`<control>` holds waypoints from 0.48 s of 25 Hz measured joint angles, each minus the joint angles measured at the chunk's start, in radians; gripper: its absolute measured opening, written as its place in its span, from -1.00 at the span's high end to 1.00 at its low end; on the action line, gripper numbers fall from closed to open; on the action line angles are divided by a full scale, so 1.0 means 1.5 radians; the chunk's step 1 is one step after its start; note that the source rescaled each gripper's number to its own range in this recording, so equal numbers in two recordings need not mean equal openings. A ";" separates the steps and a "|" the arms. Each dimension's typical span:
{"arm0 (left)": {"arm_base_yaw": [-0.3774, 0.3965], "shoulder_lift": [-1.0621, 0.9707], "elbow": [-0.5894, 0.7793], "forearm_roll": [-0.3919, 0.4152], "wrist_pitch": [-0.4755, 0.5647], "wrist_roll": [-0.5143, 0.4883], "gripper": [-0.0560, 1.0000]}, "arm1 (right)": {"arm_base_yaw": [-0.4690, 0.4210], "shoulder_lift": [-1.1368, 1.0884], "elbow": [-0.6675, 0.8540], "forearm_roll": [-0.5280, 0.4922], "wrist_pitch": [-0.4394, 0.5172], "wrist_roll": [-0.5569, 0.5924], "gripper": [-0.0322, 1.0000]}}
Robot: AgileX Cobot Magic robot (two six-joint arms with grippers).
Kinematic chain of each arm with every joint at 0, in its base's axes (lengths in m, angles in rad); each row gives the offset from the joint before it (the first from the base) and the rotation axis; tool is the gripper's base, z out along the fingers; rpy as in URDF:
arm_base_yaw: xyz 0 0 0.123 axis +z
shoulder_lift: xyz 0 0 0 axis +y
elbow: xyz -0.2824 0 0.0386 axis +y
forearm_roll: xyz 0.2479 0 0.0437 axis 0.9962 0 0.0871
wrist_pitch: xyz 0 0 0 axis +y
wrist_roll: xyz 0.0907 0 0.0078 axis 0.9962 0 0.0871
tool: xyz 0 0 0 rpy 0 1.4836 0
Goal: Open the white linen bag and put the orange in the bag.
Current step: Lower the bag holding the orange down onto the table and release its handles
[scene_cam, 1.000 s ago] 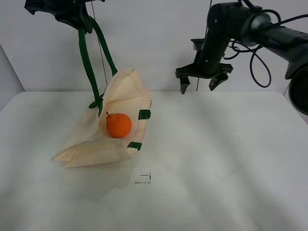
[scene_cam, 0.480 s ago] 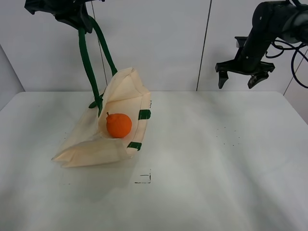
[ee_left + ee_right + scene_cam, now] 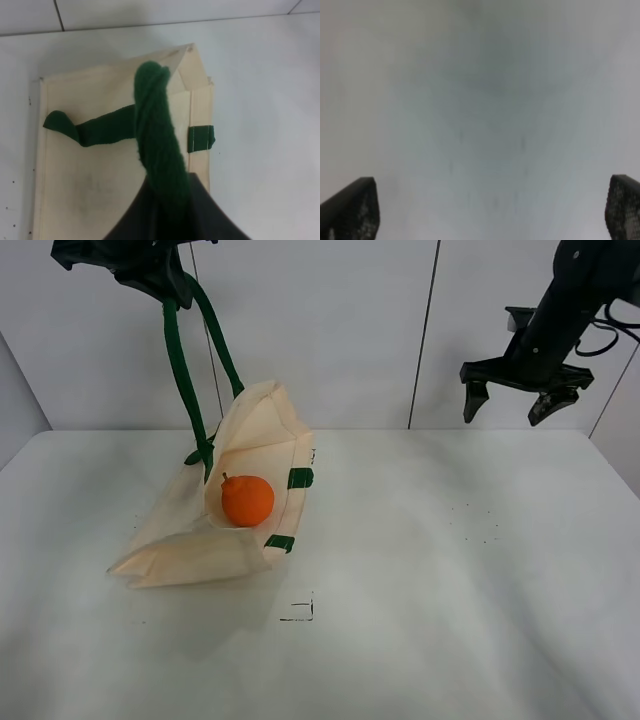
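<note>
The white linen bag lies on the table at the left with its mouth pulled open. The orange sits inside the open mouth. My left gripper is high above the bag, shut on the dark green handle and holding it taut. The left wrist view shows the handle running up into the closed jaws, with the bag below. My right gripper is open and empty, raised at the far right, well away from the bag. The right wrist view shows its fingertips spread wide.
The white table runs wide to the right of the bag. A small black corner mark lies in front of the bag. A pale wall with a vertical seam stands behind.
My right gripper has swung from above the table's middle to the far right and stays open. The left gripper, bag and orange have not moved.
</note>
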 joint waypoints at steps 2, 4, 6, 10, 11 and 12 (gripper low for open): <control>0.000 0.000 0.000 0.000 0.000 0.000 0.89 | 0.000 -0.068 0.087 -0.001 0.000 -0.005 -1.00; 0.000 0.000 0.000 0.000 0.000 0.000 0.89 | 0.000 -0.141 0.171 -0.002 0.000 -0.011 -1.00; 0.000 0.000 0.000 0.000 0.000 0.000 0.89 | 0.000 -0.222 0.262 -0.002 0.000 -0.016 -1.00; 0.000 0.000 0.000 0.000 0.000 0.000 0.89 | 0.000 -0.375 0.426 -0.003 0.001 -0.021 -1.00; 0.000 0.000 0.000 0.000 0.000 0.000 0.89 | 0.000 -0.409 0.460 -0.003 0.001 -0.023 -1.00; 0.000 0.000 0.000 0.000 0.000 0.000 0.89 | 0.000 -0.449 0.500 -0.003 0.001 -0.026 -1.00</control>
